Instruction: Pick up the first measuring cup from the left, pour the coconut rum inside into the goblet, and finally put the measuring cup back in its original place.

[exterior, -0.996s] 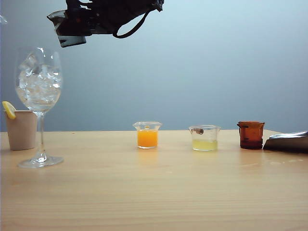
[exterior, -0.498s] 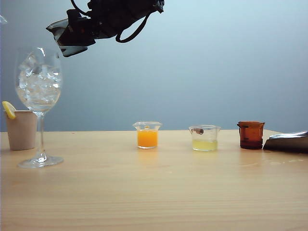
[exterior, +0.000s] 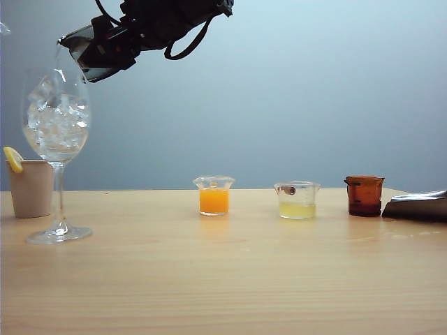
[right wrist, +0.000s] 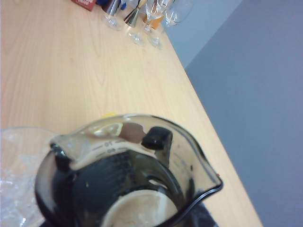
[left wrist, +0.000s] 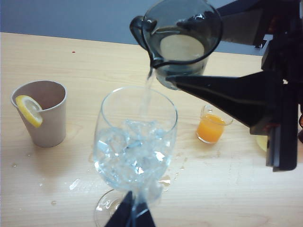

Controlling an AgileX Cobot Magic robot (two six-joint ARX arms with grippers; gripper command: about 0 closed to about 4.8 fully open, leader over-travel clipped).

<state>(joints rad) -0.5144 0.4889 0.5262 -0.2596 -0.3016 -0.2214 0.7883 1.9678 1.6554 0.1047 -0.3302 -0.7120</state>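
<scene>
Smoky grey glass, the first measuring cup (left wrist: 182, 42) is clamped in the right gripper (left wrist: 246, 61) above the goblet (left wrist: 135, 142), tipped so the coconut rum (left wrist: 146, 97) streams into the bowl over the ice. The left gripper (left wrist: 130, 215), clenched empty, sits high by the goblet, the paper cup (left wrist: 41, 111) beside it

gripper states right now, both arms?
Left gripper: shut, empty, raised in front of the goblet.
Right gripper: shut on the tilted measuring cup, pouring into the goblet.

Tilted grey cup (left wrist: 182, 40) above goblet (left wrist: 135, 142)
</scene>
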